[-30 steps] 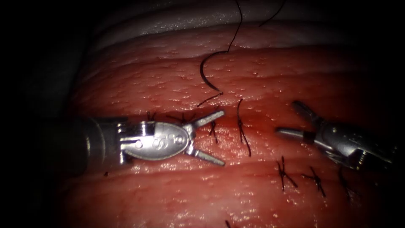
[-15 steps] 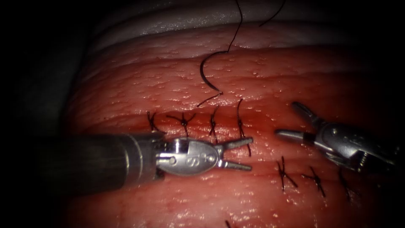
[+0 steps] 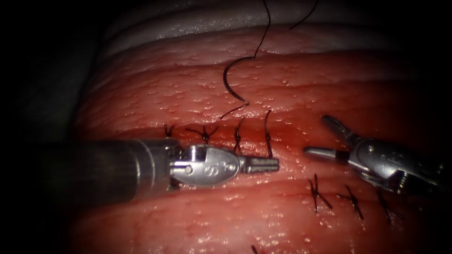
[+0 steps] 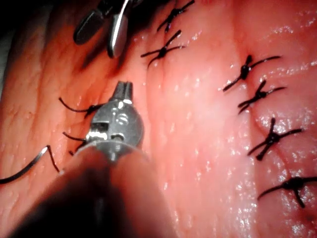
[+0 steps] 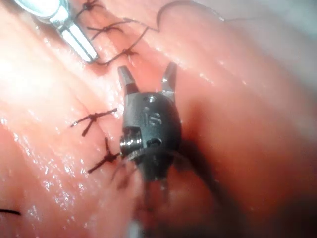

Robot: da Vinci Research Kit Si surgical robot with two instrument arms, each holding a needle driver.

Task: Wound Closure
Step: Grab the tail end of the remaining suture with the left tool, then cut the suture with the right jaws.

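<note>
The tissue (image 3: 197, 89) carries a cut closed by a row of dark stitches (image 3: 205, 133). My left tool (image 3: 263, 163) lies along the cut with its jaws shut on the lower tail of the latest stitch's thread (image 3: 269, 138). The same tool (image 4: 123, 90) is seen from behind in the left wrist view. To the right, my right tool (image 3: 314, 135) stands open and holds nothing; its spread jaws show again (image 5: 147, 74). The curved needle (image 3: 227, 81) lies free on the tissue above the stitch line, held by neither tool, and its thread (image 3: 264, 33) runs up out of view.
Three more knotted stitches (image 3: 319, 194) with short cut ends sit below the right tool. Red fluid (image 3: 287, 150) wets the cut between the two tools. Pale fat (image 3: 197, 23) edges the top of the tissue.
The left tool moved right along the cut with jaws open, then shut them on the stitch's lower tail. The right tool shifted slightly left. The needle stayed put.
</note>
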